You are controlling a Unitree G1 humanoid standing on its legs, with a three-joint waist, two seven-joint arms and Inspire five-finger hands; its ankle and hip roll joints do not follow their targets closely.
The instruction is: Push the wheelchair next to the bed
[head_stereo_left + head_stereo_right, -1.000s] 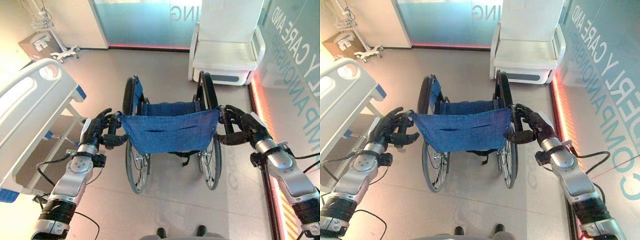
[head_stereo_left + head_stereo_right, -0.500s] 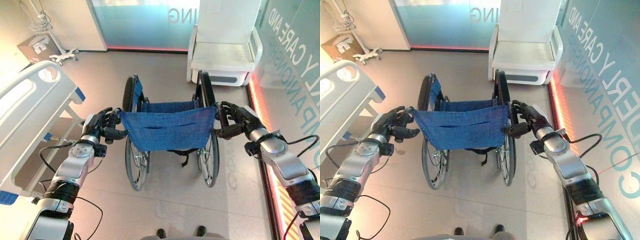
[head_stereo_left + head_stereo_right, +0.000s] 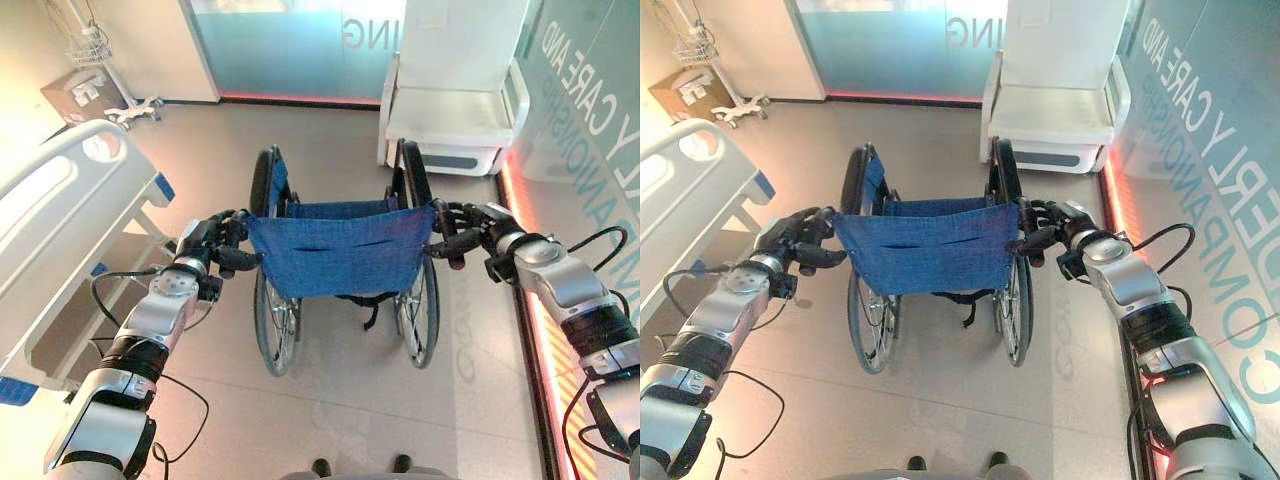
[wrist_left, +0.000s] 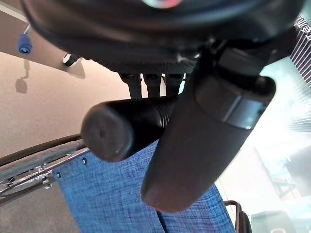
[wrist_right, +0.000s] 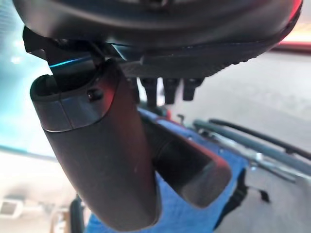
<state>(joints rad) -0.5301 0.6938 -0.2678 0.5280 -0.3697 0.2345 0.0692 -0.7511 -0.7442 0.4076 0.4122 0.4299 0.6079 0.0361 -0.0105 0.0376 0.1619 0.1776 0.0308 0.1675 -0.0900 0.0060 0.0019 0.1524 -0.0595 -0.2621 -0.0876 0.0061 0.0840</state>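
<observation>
Wheelchair sits mid-floor, blue back sling facing you, its front hidden behind that sling. On your left, the bed runs off the frame edge, well apart from the chair. Your left hand is open round the left push handle; your right hand looks open round the right push handle, though fingers mostly hide it. Beyond stands a white armchair.

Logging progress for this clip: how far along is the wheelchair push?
Done: left hand and right hand are open round the wheelchair push handles. In hand: getting both hands to grip the handles. Left: the chair stands mid-floor, apart from the bed on the robot's left.
</observation>
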